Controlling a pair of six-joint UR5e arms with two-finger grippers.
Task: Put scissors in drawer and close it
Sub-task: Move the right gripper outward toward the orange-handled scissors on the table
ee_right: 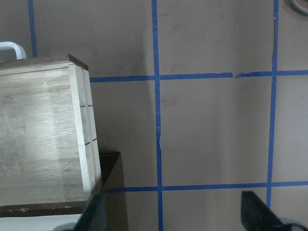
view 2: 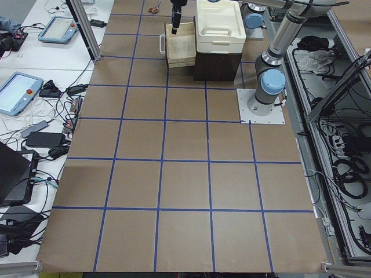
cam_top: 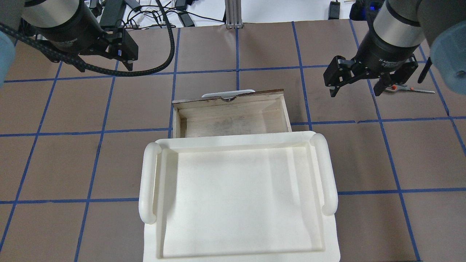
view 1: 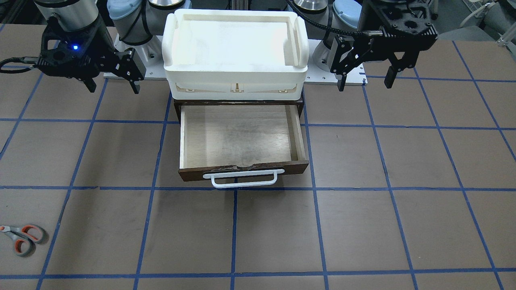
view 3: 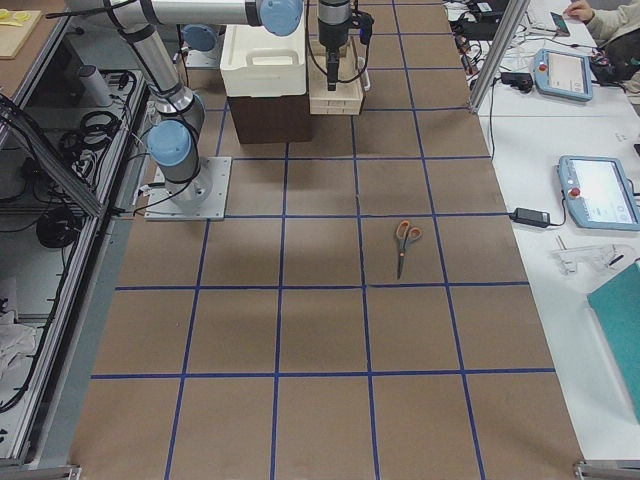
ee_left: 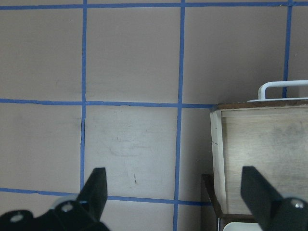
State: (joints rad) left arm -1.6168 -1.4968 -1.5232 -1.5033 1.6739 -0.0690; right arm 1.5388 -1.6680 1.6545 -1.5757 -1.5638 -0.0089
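The scissors (view 1: pixel 22 238), grey with orange-lined loops, lie flat on the table far out on my right side. They also show in the overhead view (cam_top: pixel 413 88) and in the exterior right view (view 3: pixel 404 240). The drawer (view 1: pixel 240 137) stands pulled open and empty, with its white bar handle (view 1: pixel 240 178) toward the operators' side; it also shows in the overhead view (cam_top: pixel 233 116). My right gripper (view 1: pixel 113 85) is open and empty, hovering beside the cabinet, between the drawer and the scissors (cam_top: pixel 356 91). My left gripper (view 1: pixel 365 82) is open and empty on the other side of the cabinet.
A white plastic bin (cam_top: pixel 236 196) sits on top of the dark cabinet (view 1: pixel 179 105) that holds the drawer. Both arm bases stand behind it on a white plate (view 1: pixel 354 78). Blue tape lines grid the brown table. Tablets and cables lie past the table's far edge.
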